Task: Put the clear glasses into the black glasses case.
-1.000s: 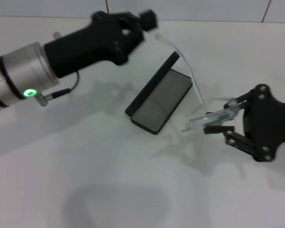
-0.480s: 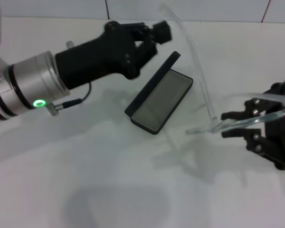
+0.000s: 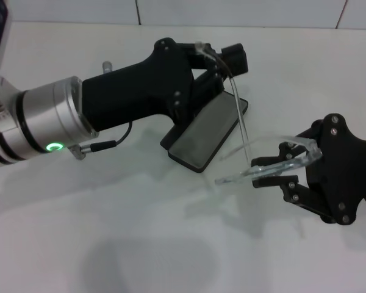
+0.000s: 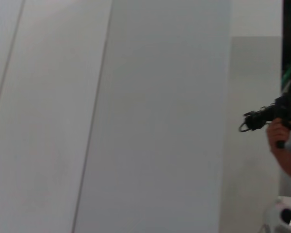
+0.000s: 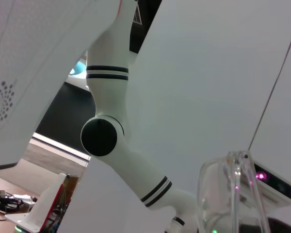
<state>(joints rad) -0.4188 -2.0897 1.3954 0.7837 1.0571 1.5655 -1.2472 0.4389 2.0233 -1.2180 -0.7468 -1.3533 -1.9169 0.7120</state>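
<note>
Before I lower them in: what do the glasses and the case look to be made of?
The clear glasses, shut in the right gripper, look like glossy transparent plastic: the table shows through them and their edges glint. The black glasses case looks like a matte hard shell, probably plastic, with dull grey lining, possibly fabric.

Black glasses case, lining seemingly grey; clear glasses transparent; white table.
</note>
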